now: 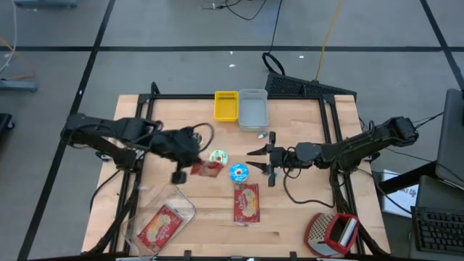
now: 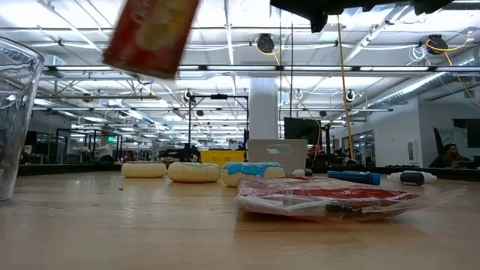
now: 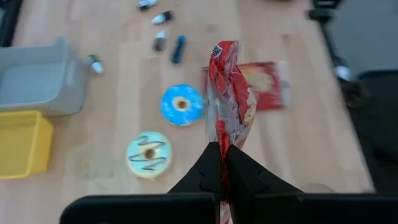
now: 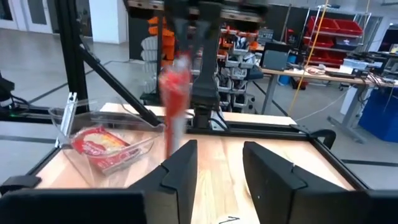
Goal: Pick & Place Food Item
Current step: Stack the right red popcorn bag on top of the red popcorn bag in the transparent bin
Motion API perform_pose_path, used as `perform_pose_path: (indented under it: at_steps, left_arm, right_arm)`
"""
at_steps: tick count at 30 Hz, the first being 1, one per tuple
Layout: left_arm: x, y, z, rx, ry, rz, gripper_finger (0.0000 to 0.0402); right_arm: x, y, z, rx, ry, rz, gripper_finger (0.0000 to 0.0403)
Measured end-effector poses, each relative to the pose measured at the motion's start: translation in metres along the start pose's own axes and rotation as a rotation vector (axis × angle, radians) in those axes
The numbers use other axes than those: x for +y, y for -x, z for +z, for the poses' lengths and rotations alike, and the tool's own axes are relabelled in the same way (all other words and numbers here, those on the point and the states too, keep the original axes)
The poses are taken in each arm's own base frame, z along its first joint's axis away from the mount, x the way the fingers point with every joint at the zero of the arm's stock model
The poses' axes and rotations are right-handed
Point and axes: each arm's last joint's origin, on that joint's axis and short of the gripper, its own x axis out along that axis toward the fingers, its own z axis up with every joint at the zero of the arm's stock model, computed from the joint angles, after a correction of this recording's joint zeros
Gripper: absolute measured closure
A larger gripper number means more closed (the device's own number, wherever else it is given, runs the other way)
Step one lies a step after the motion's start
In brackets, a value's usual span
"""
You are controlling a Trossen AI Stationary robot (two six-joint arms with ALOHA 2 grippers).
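High view, snack packets: three red packets are counted. One [image 1: 205, 170] is held off the table left of centre, one [image 1: 246, 202] lies flat below centre, and one [image 1: 161, 226] rests inside the clear container [image 1: 176, 201] at lower left.
High view, doughnuts: two are seen at centre, a white-iced one [image 1: 219, 156] and a blue-iced one [image 1: 238, 172], near each other but apart.
High view, bins: one yellow bin [image 1: 226, 106] and one grey bin [image 1: 253, 109] are set side by side at upper centre.
High view, grippers: the left gripper [image 1: 190, 171] is clenched on the held packet; the right gripper [image 1: 258, 159] is found right of centre with its fingers spread and nothing between them.
High view, other: one red and grey object [image 1: 333, 232] sits at lower right.

Low view, packets: the lifted packet [image 2: 152, 34] is seen tilted at upper left, clear of the table; the flat packet [image 2: 326, 196] lies at right of centre.
Low view, doughnuts: three rounded iced shapes are seen in a row at centre, the blue-iced one [image 2: 253, 172] rightmost.

Left wrist view: the fingers [image 3: 205, 172] are pinched on the packet's [image 3: 230, 99] edge; two doughnuts, two bins and four small dark items [image 3: 178, 48] at the top are counted.

Right wrist view: two fingers [image 4: 180, 167] are held apart, empty; the hanging packet [image 4: 174, 99] is seen at centre and the container [image 4: 102, 140] at left.
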Motion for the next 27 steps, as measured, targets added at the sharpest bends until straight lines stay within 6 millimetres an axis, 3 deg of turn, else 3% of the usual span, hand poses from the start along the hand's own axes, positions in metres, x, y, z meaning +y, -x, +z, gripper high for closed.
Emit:
perform_pose_path:
  at_steps: [5, 20, 27]
  left_arm:
    - [-0.022, 0.006, -0.013, 0.082, -0.035, -0.074, 0.0398]
    - [-0.063, 0.076, -0.043, -0.079, -0.017, -0.202, 0.0398]
    - [-0.084, 0.090, -0.058, -0.108, -0.043, -0.223, 0.0397]
  right_arm:
    - [-0.002, 0.007, -0.004, 0.004, -0.006, -0.001, 0.0295]
    - [-0.002, 0.008, -0.003, -0.008, -0.010, -0.002, 0.0304]
    - [-0.002, 0.008, -0.003, -0.008, -0.010, -0.002, 0.0305]
